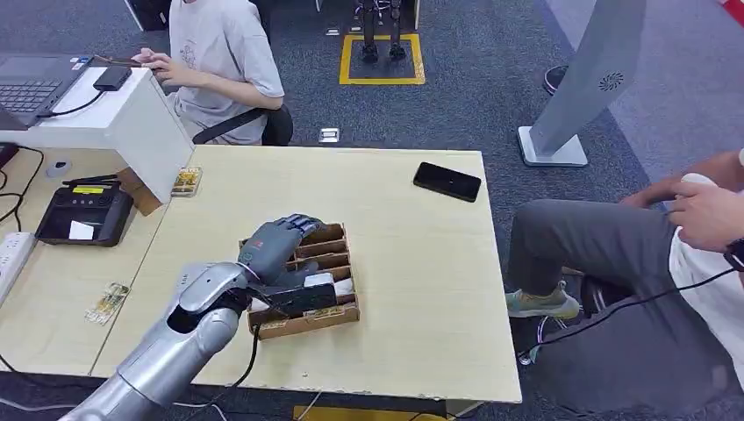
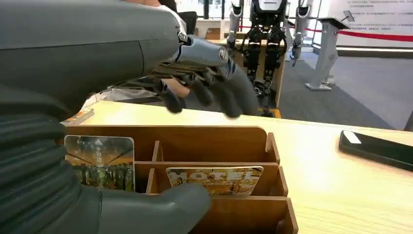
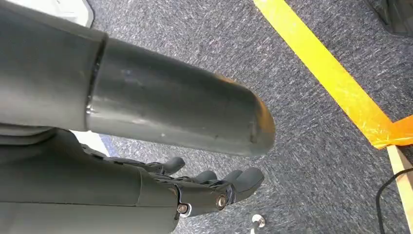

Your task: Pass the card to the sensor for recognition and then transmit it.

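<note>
Head view: left hand hovers over the wooden divider box on the worktop, fingers apart, holding nothing.

Left wrist view: fingers spread above the box; two cards stand in its slots.

Right wrist view: right hand hangs over carpet, fingers seemingly loosely extended, empty.

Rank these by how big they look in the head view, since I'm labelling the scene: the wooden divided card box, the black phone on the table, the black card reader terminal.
1. Wooden divided card box, partly covered by the left hand.
2. Black card reader terminal.
3. Black phone, clearly the smallest, though it lies farther from the camera.
</note>
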